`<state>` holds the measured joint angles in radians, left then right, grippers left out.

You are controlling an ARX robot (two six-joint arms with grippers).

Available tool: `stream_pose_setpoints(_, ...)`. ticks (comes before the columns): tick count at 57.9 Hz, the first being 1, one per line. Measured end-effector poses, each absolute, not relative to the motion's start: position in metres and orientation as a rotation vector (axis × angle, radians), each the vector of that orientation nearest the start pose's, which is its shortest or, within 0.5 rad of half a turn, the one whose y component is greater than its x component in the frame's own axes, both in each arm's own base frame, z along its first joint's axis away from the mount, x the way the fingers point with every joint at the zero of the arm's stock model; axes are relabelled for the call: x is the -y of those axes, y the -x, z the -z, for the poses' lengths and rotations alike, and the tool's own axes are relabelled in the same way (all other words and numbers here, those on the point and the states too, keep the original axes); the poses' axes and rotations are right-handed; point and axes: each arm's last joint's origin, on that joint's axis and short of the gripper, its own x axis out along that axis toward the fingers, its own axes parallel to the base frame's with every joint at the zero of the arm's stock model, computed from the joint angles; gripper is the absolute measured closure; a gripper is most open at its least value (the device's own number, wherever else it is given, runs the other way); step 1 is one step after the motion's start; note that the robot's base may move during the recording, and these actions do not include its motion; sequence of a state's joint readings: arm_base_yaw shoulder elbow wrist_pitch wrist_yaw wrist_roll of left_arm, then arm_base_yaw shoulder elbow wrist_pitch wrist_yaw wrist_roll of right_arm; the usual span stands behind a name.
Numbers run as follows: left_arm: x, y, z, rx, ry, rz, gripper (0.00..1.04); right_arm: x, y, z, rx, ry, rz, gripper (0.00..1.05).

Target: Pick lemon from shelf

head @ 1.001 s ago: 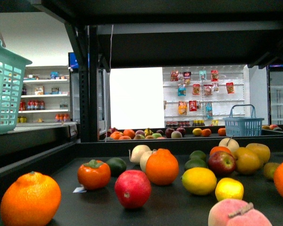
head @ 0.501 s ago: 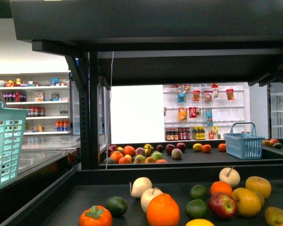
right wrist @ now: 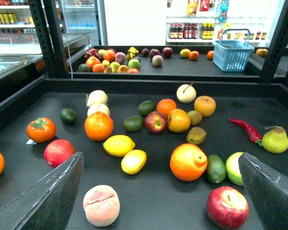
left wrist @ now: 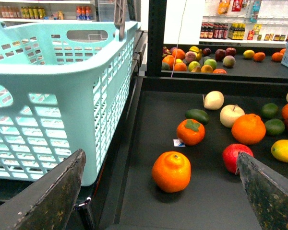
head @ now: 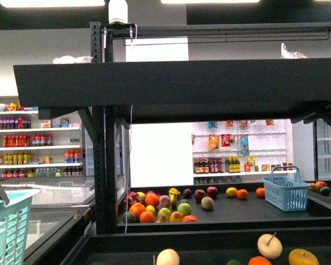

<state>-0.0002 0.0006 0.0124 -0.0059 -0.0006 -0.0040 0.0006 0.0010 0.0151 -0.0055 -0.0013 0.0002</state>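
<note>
Our front view has risen off the shelf (head: 209,88) tray. The lemon (right wrist: 134,161) shows lower-centre in the right wrist view. Left fingers (left wrist: 43,201) and right fingers (right wrist: 43,196) gape empty.

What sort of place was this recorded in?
Probably a grocery shop, or a mock-up of one: a black tiered shelf holding loose fruit such as an orange, wall shelves of bottled drinks, and a turquoise shopping basket.

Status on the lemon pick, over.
Left gripper, right gripper open, empty. Small bright-yellow lemon lies on black metal shelf tray, untouched. Larger yellow fruit beside it; nothing covering.
</note>
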Motion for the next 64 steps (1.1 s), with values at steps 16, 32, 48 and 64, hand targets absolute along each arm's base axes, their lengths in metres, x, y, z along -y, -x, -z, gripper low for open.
stream_pose_setpoints(16,0.000,-0.097,-0.167,0.006,0.003,0.000,0.08,0.000,-0.097,-0.168,0.009,0.000,-0.001,0.07)
stream_pose_setpoints(32,0.000,-0.097,-0.167,0.006,0.004,0.000,0.08,0.000,-0.097,-0.168,0.009,0.000,-0.001,0.07)
stream_pose_setpoints(48,-0.002,-0.105,-0.175,-0.130,0.170,-0.144,0.08,0.000,-0.097,-0.168,0.009,0.000,-0.002,0.07)
stream_pose_setpoints(64,-0.053,-0.148,-0.264,-0.063,0.578,-0.126,0.08,0.000,-0.097,-0.168,0.009,0.000,-0.001,0.07)
